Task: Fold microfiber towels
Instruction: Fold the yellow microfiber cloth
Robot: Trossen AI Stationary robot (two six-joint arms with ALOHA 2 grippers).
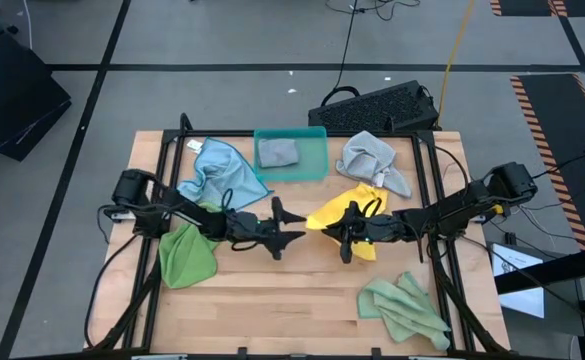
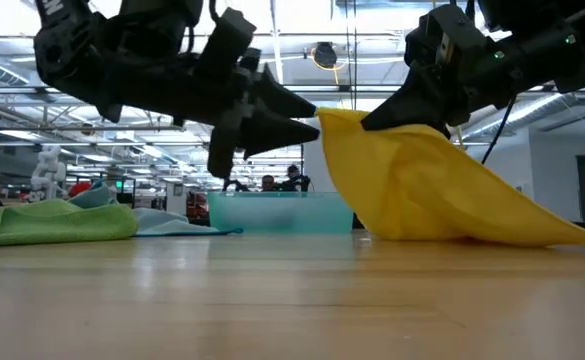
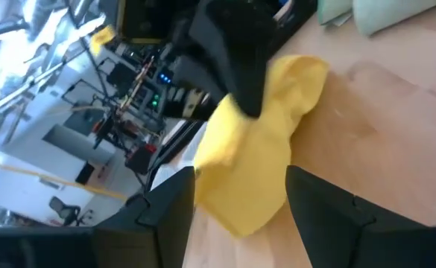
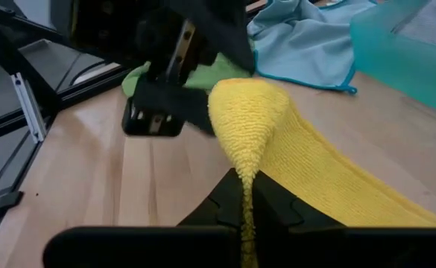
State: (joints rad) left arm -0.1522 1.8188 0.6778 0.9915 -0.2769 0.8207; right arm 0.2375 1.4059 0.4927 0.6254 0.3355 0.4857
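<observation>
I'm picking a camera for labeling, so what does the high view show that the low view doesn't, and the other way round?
Only the high view shows the grey towel on the table, another grey towel in the teal tray, and the pale green towel. Only the low view shows the yellow towel lifted at one corner, the rest draping onto the table. Both show the right gripper shut on it and the left gripper open beside it.

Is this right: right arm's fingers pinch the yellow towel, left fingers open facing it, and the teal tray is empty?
Not quite. The teal tray holds a grey towel, as the high view shows. The rest stands: the right gripper is shut on the yellow towel, and the left gripper is open, facing it.
</observation>
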